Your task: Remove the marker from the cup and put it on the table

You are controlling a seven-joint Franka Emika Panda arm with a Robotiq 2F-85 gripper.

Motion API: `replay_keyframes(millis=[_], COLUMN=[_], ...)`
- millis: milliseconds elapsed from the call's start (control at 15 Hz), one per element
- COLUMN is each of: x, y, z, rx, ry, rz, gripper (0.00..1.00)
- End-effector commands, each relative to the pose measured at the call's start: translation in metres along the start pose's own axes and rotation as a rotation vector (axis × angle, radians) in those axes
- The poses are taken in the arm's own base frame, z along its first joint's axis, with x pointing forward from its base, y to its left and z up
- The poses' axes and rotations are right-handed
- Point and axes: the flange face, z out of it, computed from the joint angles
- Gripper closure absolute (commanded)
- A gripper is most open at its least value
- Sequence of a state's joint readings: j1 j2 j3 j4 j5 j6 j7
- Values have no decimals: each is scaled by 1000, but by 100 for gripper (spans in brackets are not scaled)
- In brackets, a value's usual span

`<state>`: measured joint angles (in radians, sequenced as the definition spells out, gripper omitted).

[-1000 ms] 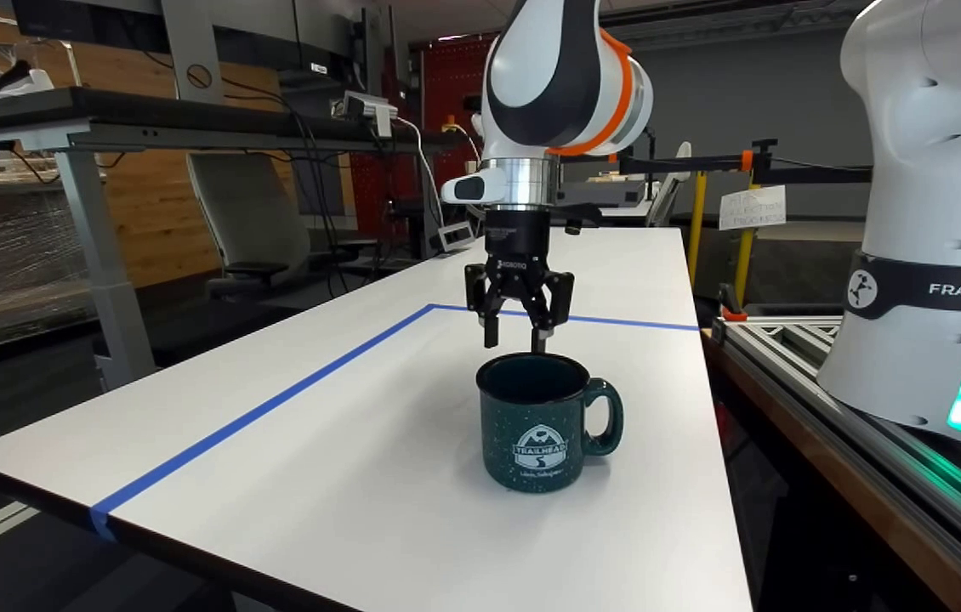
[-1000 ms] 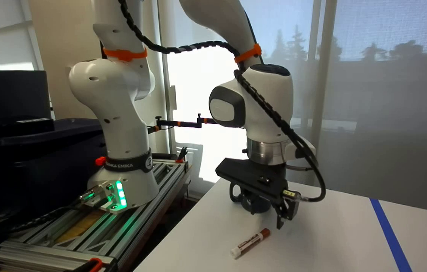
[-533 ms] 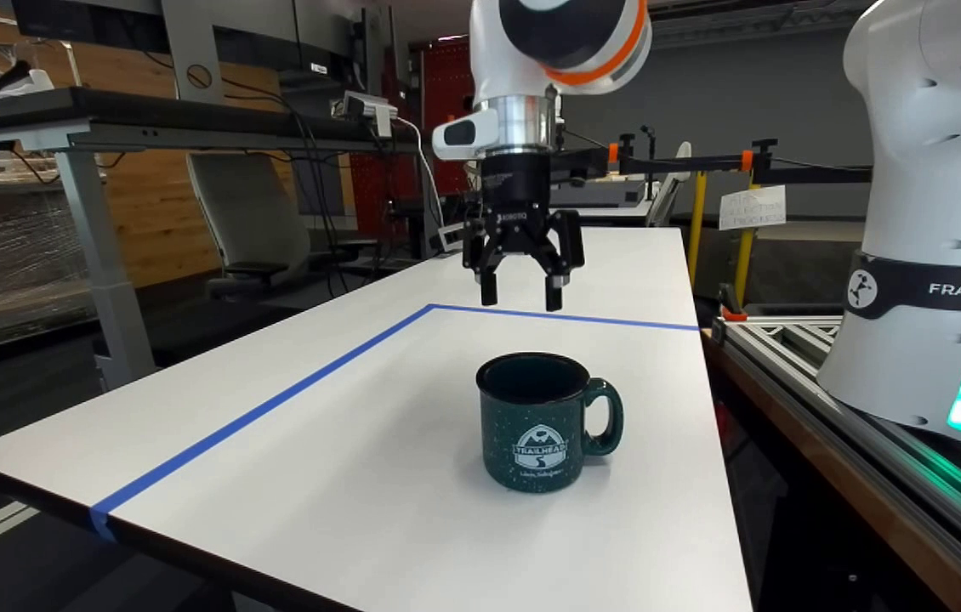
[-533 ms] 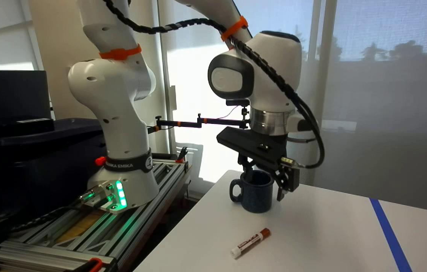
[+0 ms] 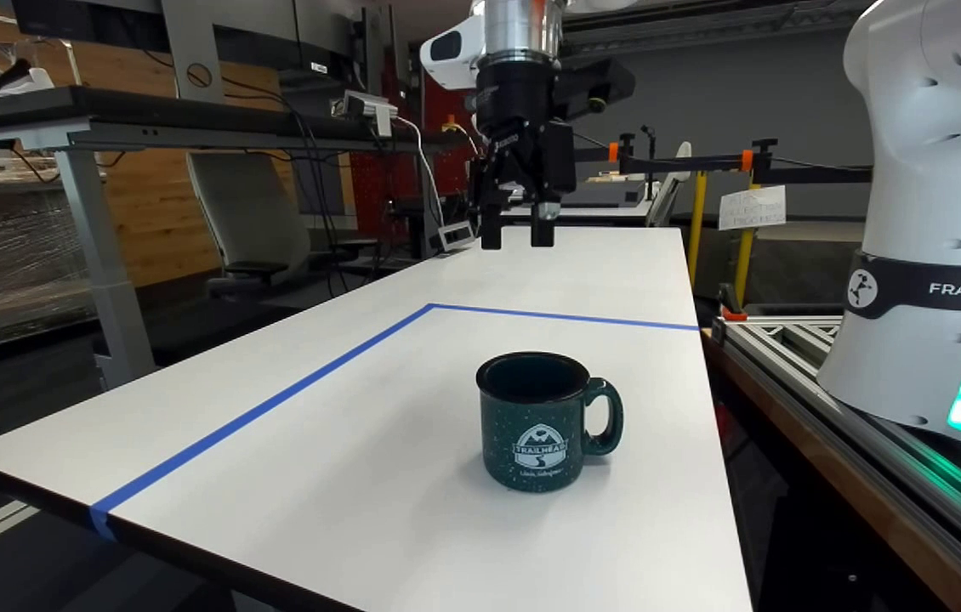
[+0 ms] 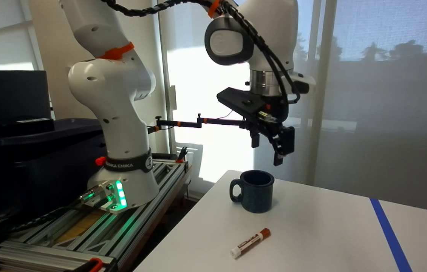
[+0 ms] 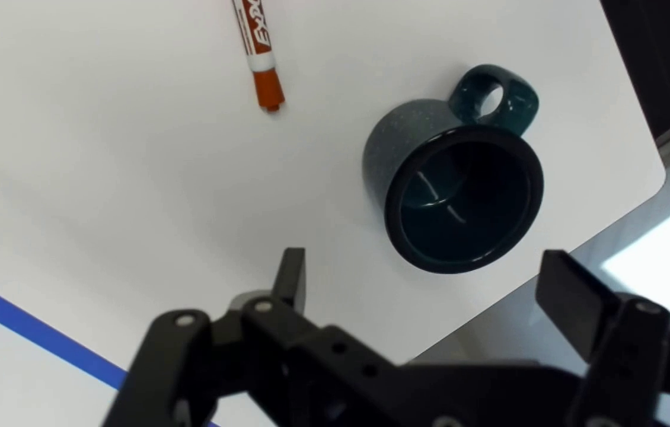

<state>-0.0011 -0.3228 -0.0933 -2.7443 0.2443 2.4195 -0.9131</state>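
The dark green speckled cup [image 5: 531, 425] stands upright on the white table [image 5: 344, 476]; it also shows in an exterior view [image 6: 257, 199] and in the wrist view [image 7: 397, 145]. No marker shows inside it in the wrist view. The white marker with brown-red cap and label [image 6: 250, 243] lies on the table beside the cup, and in the wrist view [image 7: 259, 50] its far end is cut off. It does not show in an exterior view that faces the cup's logo. My gripper [image 5: 516, 245] is open and empty, well above the table and the cup; it also shows in an exterior view [image 6: 266, 155].
Blue tape [image 5: 276, 399] marks lines on the table. The robot base [image 6: 128, 189] stands on a metal frame [image 6: 153, 223] beside the table. A black rail [image 6: 183, 124] runs behind the arm. A grey desk and a chair [image 5: 247, 212] stand beyond the table.
My open gripper has risen from just above and beside the cup to well above it, and has turned a little. The cup and the marker have not moved.
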Motion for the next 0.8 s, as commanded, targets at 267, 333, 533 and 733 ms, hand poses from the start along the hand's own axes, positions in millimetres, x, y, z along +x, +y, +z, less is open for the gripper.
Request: replay_keyframes(millis=[267,333,533,733], x=[-3,-3,-3,-3], y=[3,3,3,3], z=[3,3,3,3], rx=[10,10,10,10], ry=[-6,-6,-6,-6], rz=[7,7,7,7], gripper=[0,0,0,0])
